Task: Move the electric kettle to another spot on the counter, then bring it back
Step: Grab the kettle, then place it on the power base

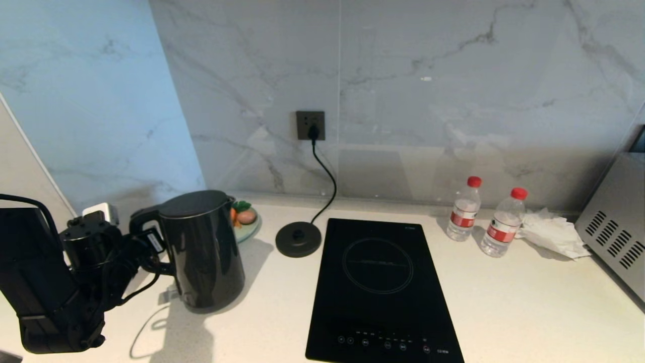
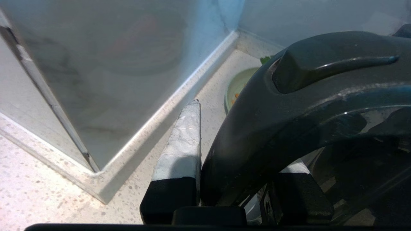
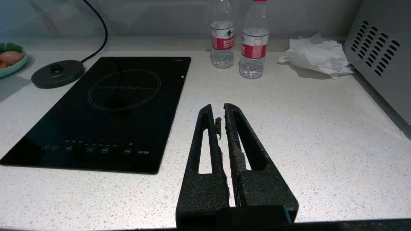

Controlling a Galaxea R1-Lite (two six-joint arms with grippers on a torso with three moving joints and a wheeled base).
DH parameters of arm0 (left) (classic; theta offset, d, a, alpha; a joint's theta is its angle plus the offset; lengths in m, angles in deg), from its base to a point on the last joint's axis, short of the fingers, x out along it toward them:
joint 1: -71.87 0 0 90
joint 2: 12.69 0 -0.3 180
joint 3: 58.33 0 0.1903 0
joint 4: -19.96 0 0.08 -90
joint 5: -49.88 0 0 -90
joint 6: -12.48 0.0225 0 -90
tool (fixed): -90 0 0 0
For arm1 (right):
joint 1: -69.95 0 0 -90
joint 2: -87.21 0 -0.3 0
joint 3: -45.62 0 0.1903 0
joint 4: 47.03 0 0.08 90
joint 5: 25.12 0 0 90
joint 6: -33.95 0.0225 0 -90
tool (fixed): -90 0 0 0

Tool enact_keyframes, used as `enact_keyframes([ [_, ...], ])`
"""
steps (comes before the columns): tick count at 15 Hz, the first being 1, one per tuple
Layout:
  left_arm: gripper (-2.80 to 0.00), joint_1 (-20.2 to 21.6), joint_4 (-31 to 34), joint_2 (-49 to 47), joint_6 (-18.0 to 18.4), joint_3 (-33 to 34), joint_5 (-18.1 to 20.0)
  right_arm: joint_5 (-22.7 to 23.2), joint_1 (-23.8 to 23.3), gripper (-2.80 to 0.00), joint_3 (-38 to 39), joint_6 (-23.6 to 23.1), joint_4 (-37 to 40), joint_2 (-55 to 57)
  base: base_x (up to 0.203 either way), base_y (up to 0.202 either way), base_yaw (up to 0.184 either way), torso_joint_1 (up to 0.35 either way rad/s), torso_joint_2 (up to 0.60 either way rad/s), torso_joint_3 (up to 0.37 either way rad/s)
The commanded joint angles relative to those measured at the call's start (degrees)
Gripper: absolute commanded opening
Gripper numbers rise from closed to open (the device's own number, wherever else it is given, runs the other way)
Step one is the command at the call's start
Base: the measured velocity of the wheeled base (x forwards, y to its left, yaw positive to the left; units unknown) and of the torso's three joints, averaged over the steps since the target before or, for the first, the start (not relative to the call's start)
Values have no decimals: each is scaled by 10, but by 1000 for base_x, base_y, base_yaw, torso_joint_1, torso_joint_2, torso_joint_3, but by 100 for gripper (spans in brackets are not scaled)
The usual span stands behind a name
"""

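A: Starting with the head view: the electric kettle [image 1: 201, 249] is hanging upright just above the counter [image 1: 529, 302], off its base disc [image 1: 298, 238], just in front of a small plate [image 1: 249, 229]. The left gripper [image 1: 146, 247] is sitting at the loop handle [image 1: 143, 222].

B: And the left wrist view?

A: It is showing the jaws narrowed around the handle [image 2: 257, 134], one taped finger [image 2: 183, 141] lying outside it, the other inside the loop. For a clean move, the robot is probably best keeping the kettle level and steering clear of the plate.

B: The right wrist view?

A: The right gripper [image 3: 223, 122] is hanging over bare counter, jaws nearly together on nothing. The induction hob [image 3: 106, 106] is carrying "C21EW" near its touch keys; the two water bottles [image 3: 239, 41] are wearing red labels with print too small to read.
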Motion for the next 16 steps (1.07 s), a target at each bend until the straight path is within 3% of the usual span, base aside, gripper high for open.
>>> enact_keyframes([
  [1, -280, -7, -5, 12, -1, -1, -4, 0, 0, -280, 0, 0, 0, 0, 0, 0, 0, 0, 0, 0],
  [5, -280, -22, -5, 14, 7, -4, -7, 0, 0, -280, 0, 0, 0, 0, 0, 0, 0, 0, 0, 0],
  [9, -280, -60, 15, 16, 8, -42, -70, 0, 0, -280, 0, 0, -1, 0, 0, 0, 0, 0, 0, 0],
  [16, -280, -109, 91, 54, 7, -95, -102, 0, 0, -280, -1, 1, 0, 0, 0, 0, 0, 0, 0, 0],
])
